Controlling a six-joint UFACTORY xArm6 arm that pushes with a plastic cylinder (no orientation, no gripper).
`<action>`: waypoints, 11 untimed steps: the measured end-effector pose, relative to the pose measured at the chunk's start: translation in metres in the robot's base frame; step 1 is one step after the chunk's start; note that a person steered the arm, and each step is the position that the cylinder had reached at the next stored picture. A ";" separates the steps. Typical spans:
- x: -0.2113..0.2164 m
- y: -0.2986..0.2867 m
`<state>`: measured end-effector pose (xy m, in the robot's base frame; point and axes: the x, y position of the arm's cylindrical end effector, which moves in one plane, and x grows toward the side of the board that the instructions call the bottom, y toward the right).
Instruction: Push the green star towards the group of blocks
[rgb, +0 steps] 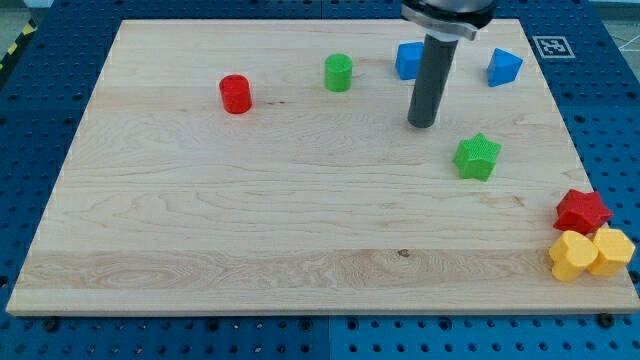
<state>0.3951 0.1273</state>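
Note:
The green star (477, 156) lies on the wooden board (250, 220) at the view's right of centre. My tip (423, 124) is just up and to the left of the star, a short gap apart from it. A group of blocks sits at the board's lower right corner: a red star (582, 211), a yellow heart-like block (571, 256) and a yellow hexagon (611, 250), all touching or nearly so.
A red cylinder (235, 94) sits at upper left and a green cylinder (338, 72) at top centre. A blue block (408, 60) lies partly behind the rod, and another blue block (504, 67) at top right. The board's right edge is near the group.

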 end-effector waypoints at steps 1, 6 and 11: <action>0.029 0.010; 0.052 0.030; 0.044 0.090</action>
